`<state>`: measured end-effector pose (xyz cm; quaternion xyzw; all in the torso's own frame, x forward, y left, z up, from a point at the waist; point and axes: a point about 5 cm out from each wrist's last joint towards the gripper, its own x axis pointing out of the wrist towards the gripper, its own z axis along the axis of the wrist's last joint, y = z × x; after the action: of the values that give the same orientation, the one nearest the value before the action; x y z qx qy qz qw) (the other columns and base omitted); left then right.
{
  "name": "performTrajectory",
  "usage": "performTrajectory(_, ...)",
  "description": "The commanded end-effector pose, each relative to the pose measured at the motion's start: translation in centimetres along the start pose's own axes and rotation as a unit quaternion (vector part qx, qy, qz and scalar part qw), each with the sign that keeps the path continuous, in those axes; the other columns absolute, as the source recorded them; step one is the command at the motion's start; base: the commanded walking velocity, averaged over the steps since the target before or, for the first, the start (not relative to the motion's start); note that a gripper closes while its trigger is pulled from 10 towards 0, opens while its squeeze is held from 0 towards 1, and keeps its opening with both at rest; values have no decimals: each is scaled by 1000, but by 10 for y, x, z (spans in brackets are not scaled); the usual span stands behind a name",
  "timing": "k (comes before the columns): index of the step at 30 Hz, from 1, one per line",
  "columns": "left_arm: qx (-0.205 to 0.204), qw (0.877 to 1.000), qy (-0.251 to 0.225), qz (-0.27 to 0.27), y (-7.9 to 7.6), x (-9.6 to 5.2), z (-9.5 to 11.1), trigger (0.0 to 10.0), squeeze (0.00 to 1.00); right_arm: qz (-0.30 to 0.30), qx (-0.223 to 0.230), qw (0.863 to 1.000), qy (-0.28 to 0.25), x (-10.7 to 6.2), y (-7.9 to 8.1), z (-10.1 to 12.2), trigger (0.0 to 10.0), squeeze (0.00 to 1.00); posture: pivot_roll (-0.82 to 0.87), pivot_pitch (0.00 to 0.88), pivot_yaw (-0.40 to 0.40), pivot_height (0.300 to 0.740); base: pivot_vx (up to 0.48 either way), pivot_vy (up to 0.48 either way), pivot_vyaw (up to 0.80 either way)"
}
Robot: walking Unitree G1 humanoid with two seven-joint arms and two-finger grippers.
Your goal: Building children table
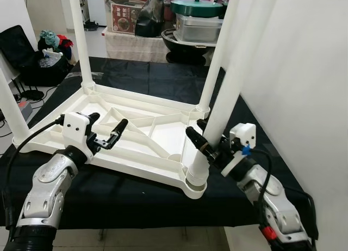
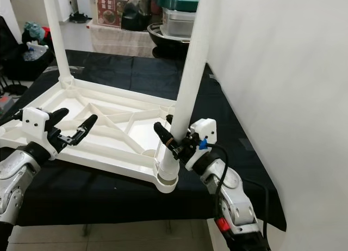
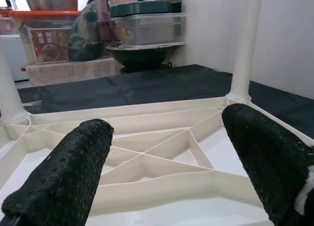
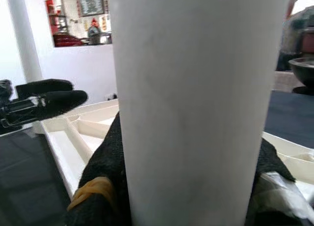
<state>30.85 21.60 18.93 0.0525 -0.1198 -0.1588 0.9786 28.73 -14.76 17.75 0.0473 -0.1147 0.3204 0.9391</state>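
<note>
Now, you have the white children's table (image 1: 136,131) lying upside down on the black-draped surface (image 1: 163,77), ribbed underside facing up. Your right end effector (image 1: 209,145) is clenched around the near-right leg (image 1: 228,87), low down just above its corner socket (image 1: 196,185); the right wrist view has that leg pressed between the two black fingers (image 4: 105,187). The leg is held at the socket's mouth and leans a little toward the wall, so I'd judge it is not seated yet.

Your left end effector (image 1: 106,134) hangs released over the near-left part of the underside, fingers (image 3: 68,177) spread and touching nothing.

As for progress, I'd say you are near the end. The far-left leg (image 1: 80,38) and the far-right leg (image 1: 220,55) stand upright in their corners, and a fourth leg (image 1: 11,112) rises at the near-left corner, cut off at the picture's edge. Whether those three are locked tight cannot be told from here.

What is left, by my reading:
- straighten and press home the leg you are gripping;
- check the other three for firmness;
- turn the table onto its feet.

Boxes and pots (image 1: 196,17) sit well behind the surface, clear of your work.
</note>
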Motion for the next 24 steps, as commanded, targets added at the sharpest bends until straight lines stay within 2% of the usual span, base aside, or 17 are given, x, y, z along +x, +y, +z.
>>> performTrajectory(1,1,1000,9,-6,-1,1,-3,10000,851,-17,19,999,42,-11,-2,-17,0,0,102,0,-88,740,0,0,0)
performTrajectory(11,2,1000,8,-10,-1,4,-2,10000,847,-21,28,998,43,-17,3,-21,0,0,98,0,-78,740,0,0,0)
performTrajectory(15,4,1000,6,-11,0,5,-1,10000,847,-1,25,998,50,-11,11,-27,0,0,112,0,-92,740,0,0,0)
performTrajectory(24,5,1000,6,-7,0,2,-1,10000,847,22,4,997,67,-4,15,-32,0,0,120,0,-107,740,0,0,0)
